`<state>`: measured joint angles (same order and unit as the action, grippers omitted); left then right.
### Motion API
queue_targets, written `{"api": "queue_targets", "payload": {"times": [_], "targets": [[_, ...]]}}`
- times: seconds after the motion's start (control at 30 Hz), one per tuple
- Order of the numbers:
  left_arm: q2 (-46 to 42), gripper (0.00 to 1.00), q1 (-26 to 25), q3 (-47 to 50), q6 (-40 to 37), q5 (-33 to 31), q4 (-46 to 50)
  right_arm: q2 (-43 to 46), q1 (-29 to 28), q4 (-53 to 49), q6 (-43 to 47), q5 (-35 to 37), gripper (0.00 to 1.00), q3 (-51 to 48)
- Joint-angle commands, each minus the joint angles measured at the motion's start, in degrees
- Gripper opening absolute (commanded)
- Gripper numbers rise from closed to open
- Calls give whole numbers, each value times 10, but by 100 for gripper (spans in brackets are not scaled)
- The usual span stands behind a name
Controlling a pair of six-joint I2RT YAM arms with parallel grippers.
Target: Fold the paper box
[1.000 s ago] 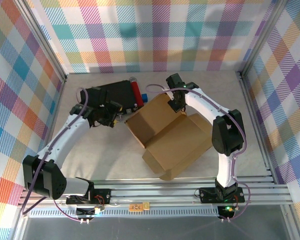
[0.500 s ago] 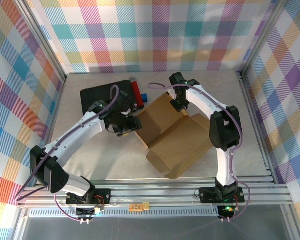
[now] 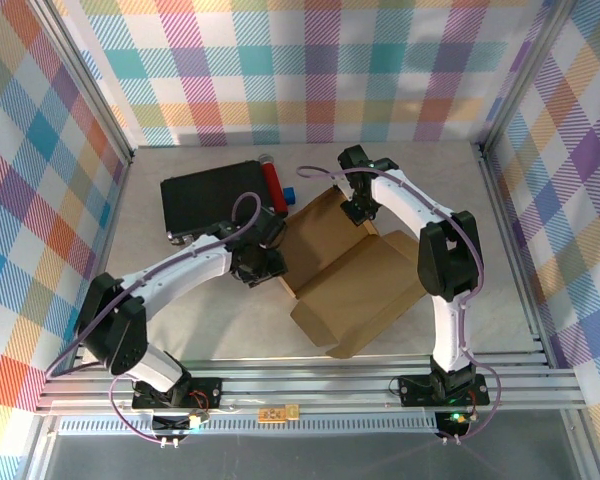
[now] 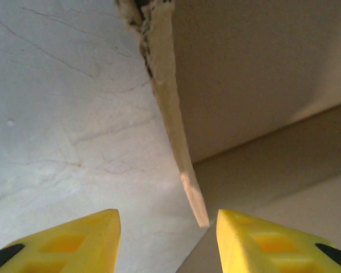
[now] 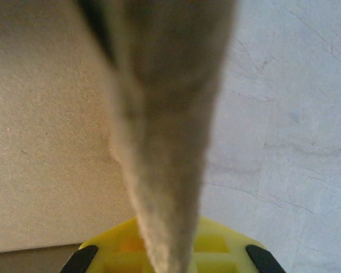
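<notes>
Yellow fingers (image 4: 74, 242) on our left gripper (image 4: 167, 227) sit spread apart. A raw cardboard edge of the paper box (image 4: 261, 85) runs down toward the gap between them, and its tip stops just ahead of the fingertips. We honestly can't tell if either finger touches it. Left of that edge is bare pale table (image 4: 62, 114), and right of it is the brown inside of the box, a wall panel meeting a floor panel.

Our right gripper (image 5: 167, 253) is a different story. Its fingers (image 5: 216, 244) are pressed together on a flap of the box, which comes up blurry from right between them. A flat brown panel lies to the left of the pinched flap and grey table to the right.

From above, the two grippers are on opposite sides of the box. The left one is at the box's left corner and the right one is clamped at the far edge. The box lies between them, half formed. It's an open tray part at the far side, with a big flat panel spreading toward the arm bases and one corner reaching close to the near rail.

Just beyond the left gripper we've got a black flat case (image 3: 210, 195) with a red cylinder (image 3: 273, 185) along its right side. A small blue piece (image 3: 290, 195) sits next to that, near the box's far-left corner.
</notes>
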<state>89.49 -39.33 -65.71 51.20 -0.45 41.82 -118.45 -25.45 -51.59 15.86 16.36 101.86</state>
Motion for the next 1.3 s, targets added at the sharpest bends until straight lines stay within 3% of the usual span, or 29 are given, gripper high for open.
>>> {"api": "queue_targets", "payload": {"times": [0.0,0.17,0.27,0.33,0.4,0.5,0.57,0.6,0.67,0.8,1.0,1.17,1.27], "targets": [[24,42,-10,-10,10,-31,-35,-10,-1,-15,-13,-16,0,25],[63,25,-16,-5,14,-33,-29,-11,-1,-18,-22,-20,0,31],[73,0,-16,7,25,-33,-28,-11,-1,-25,-35,-26,1,42],[73,0,-16,13,39,-33,-28,-10,-1,-39,-50,-30,18,61],[70,0,-16,13,64,-33,-30,-5,5,-62,-83,-36,46,96],[67,0,-15,3,101,-31,-30,14,35,-130,-200,-73,61,185],[71,0,-15,-6,123,-23,-31,54,55,-157,-281,-82,92,205],[74,0,-15,-8,136,-18,-35,83,62,-169,-340,-76,96,201],[77,0,-15,-8,164,-8,-44,156,67,-183,-428,-65,98,151],[81,0,-15,-12,201,4,-62,355,71,-161,-594,-86,94,-69],[93,0,-16,-28,201,11,-63,612,78,-99,-719,-173,83,-357],[90,0,-16,-29,200,8,-63,673,79,-79,-730,-250,71,-456],[90,0,-16,-32,198,8,-61,685,80,-76,-729,-250,69,-501]]}}
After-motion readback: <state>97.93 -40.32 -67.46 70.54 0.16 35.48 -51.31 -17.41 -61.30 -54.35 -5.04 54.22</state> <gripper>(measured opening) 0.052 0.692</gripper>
